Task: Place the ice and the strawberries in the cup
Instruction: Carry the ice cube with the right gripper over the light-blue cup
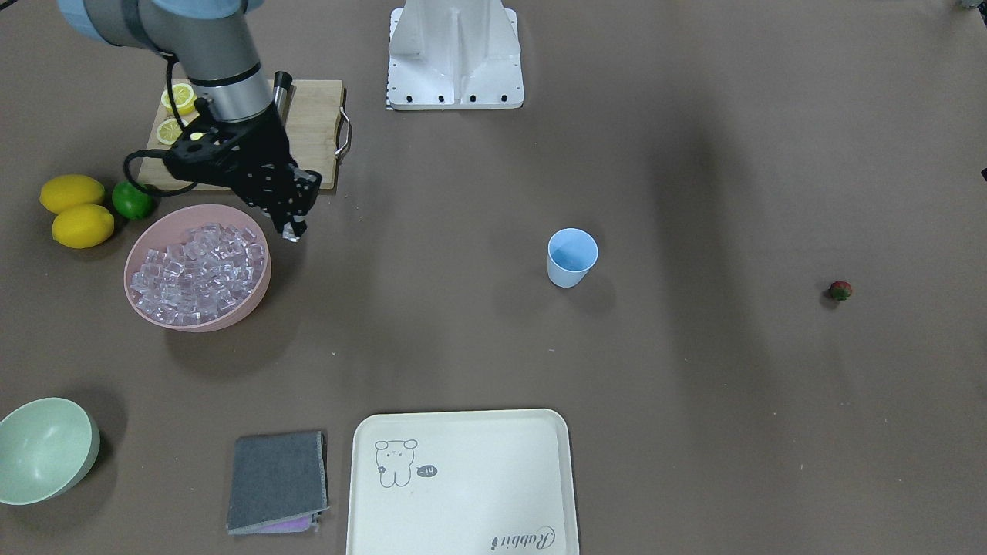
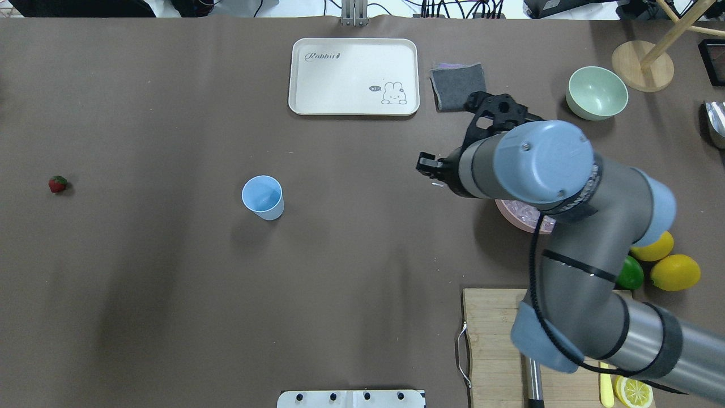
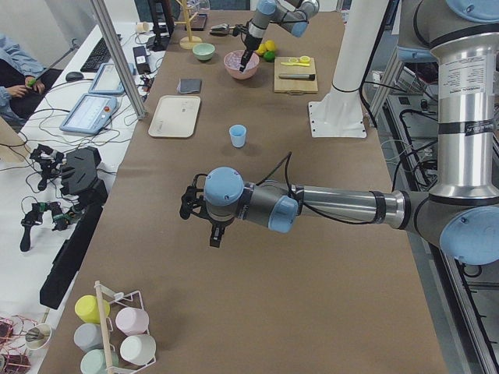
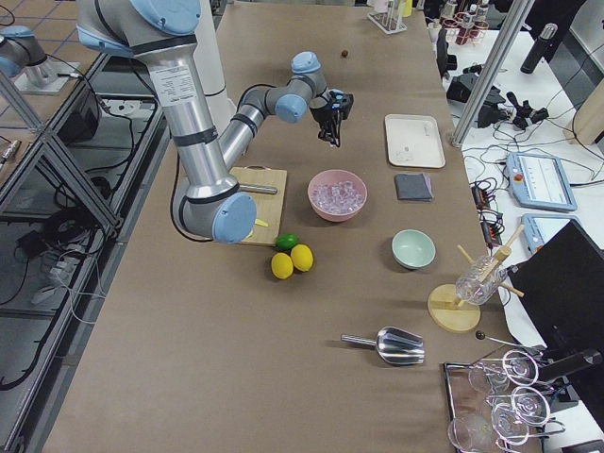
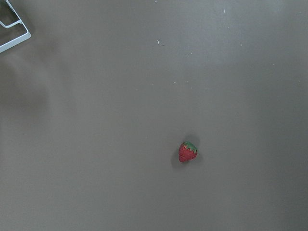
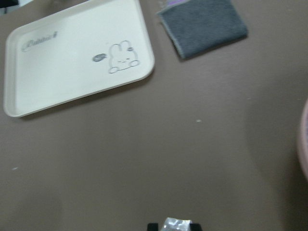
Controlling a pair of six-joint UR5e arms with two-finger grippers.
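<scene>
Exterior front-facing view | right gripper (image 1: 294, 228) clenched on one ice cube (image 6: 175, 224), just beside pink bowl (image 1: 202, 324) | ice (image 1: 197, 270) piled in that bowl | cup (image 1: 571, 258) upright mid-desk (image 1: 463, 324), well apart from bowl | strawberry (image 1: 840, 290) alone beyond cup | left gripper (image 3: 215, 241) above desk, grip: cannot tell

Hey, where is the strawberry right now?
The strawberry lies by itself at the far left of the overhead view, on the robot's left side, well to the left of the blue cup.
</scene>
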